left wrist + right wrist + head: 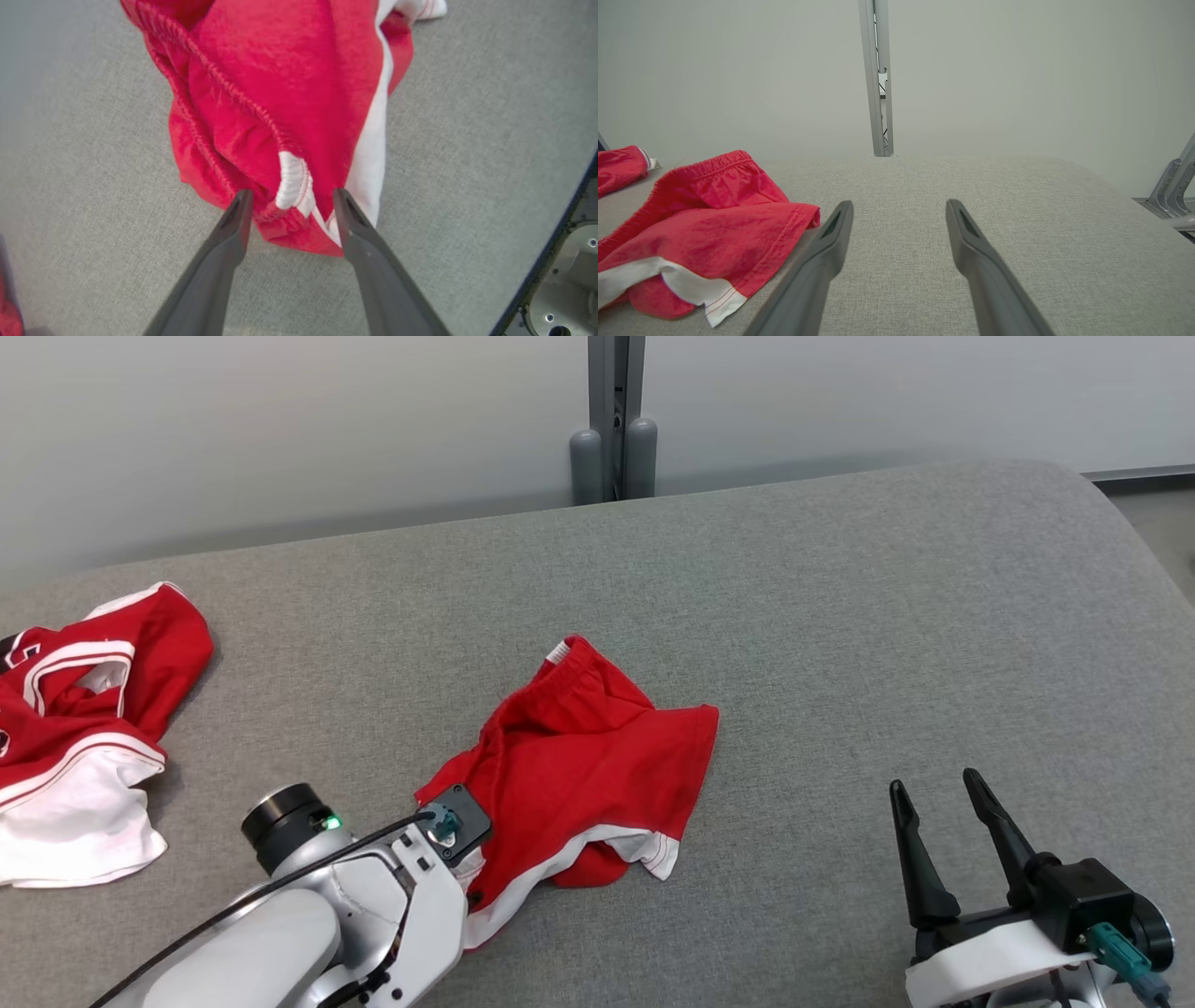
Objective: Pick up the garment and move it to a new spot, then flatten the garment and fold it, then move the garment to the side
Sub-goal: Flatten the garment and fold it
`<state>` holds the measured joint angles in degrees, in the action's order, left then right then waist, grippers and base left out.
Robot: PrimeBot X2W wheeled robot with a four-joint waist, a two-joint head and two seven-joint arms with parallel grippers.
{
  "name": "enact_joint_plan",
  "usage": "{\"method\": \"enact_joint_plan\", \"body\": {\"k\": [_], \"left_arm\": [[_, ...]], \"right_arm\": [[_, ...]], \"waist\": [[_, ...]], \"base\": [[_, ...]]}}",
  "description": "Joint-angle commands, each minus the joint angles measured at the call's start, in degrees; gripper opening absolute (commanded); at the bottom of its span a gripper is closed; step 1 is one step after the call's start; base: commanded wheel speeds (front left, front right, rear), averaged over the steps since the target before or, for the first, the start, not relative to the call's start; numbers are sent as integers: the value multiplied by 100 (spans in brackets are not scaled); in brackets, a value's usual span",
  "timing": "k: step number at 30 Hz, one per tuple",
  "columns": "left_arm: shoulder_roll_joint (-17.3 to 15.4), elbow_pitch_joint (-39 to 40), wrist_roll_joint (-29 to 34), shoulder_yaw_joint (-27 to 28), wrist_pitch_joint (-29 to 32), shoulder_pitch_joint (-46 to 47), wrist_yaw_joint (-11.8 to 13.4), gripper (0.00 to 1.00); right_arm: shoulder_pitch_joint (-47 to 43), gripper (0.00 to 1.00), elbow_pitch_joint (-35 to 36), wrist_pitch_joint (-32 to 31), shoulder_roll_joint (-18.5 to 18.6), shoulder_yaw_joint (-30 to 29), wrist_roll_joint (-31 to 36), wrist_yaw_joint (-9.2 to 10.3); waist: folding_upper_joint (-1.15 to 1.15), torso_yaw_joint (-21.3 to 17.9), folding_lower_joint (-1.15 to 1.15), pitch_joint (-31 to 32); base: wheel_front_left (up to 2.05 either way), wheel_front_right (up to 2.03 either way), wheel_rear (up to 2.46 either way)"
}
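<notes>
Straddling the near waistband end of the red shorts (289, 84), which lie mid grey padded table (840, 616) toward its front edge, left gripper (292, 198) is wide open, nothing pinched; right gripper (935, 789) open, empty, well apart.

The left arm (308, 915) reaches forward, its wrist apparently tipped steeply down. The left gripper (294, 203) has its fingers apart. The right gripper (936, 784) hovers above the table, fingers spread wide and pointing ahead.
</notes>
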<state>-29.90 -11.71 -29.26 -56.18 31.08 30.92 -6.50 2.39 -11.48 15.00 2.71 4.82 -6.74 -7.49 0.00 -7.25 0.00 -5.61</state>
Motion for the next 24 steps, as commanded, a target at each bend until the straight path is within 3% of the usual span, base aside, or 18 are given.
{"method": "enact_joint_plan", "body": {"k": [1,2,6,18,24], "left_arm": [[-55,-68,-102,-26,25,40,-28,30],[-47,-103,-149,-26,-11,24,-42,0],[-32,-213,-430,129,-211,-95,13,0],[64,-261,-1841,1604,-1554,-1377,1152,0],[281,-211,-2238,1824,-2045,-2190,1422,0]], "right_arm": [[31,100,-3,28,35,-12,-40,-1],[28,100,-3,28,34,-15,-42,-1],[-9,100,13,28,35,-58,-51,-1],[-110,100,32,28,32,-154,40,-2],[-135,100,27,28,34,-193,80,-1]], "waist": [[0,-9,0,-2],[0,-11,0,-2],[0,18,0,0],[0,272,0,51],[0,425,0,14]], "base": [[0,0,0],[0,0,0],[0,0,0],[0,0,0],[0,0,0]]}}
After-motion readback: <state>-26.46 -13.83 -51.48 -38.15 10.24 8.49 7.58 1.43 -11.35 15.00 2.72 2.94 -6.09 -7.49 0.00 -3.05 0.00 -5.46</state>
